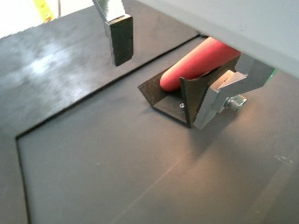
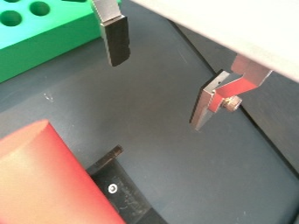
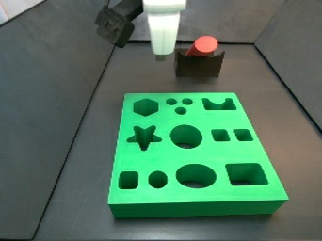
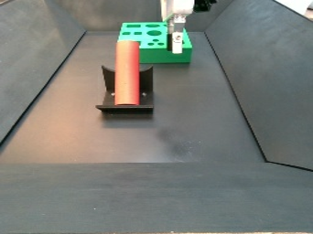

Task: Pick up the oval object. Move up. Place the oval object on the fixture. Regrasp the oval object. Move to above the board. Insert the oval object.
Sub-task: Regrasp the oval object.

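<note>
In a side view the peg lies across the notch of the fixture, so the placing step looks done and the regrasp is in hand. To the right, the gripper hangs near the board, apart from the peg, its fingers open with nothing between them. Next, it would need to come over the peg, line the pads up across it and close. In a side view the board lies flat with its holes free. Nothing appears to stand between gripper and peg; the floor around the fixture is bare.
</note>
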Tool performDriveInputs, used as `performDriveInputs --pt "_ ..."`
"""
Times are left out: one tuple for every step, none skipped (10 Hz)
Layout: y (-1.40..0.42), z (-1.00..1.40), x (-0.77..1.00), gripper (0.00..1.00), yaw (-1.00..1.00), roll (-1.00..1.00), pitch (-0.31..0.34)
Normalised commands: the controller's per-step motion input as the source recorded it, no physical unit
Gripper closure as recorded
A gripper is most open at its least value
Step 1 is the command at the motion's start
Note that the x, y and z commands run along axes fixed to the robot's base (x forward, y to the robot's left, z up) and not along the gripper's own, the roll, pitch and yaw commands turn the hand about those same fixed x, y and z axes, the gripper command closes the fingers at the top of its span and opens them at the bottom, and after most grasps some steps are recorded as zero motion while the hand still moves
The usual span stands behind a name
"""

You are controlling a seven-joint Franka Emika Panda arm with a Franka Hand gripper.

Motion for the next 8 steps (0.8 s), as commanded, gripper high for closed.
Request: performDriveInputs --pt "0.00 0.00 -0.02 0.00 -0.32 0.17 0.118" --pt "0.00 0.01 -0.01 0.00 -0.23 0.12 0.155" --pt "0.00 0.01 1.00 0.00 -0.14 0.08 0.184" --pt "0.00 0.00 1.00 0.00 -0.08 0.07 0.186" --pt "-0.01 -0.03 1.00 0.00 -0.01 0.08 0.213" --pt "-0.01 -0.02 1.00 0.00 0.02 0.09 0.205" --pt "-0.02 -0.02 1.00 0.00 0.04 0.08 0.185" --pt "-0.02 -0.02 1.00 0.00 0.05 0.08 0.173"
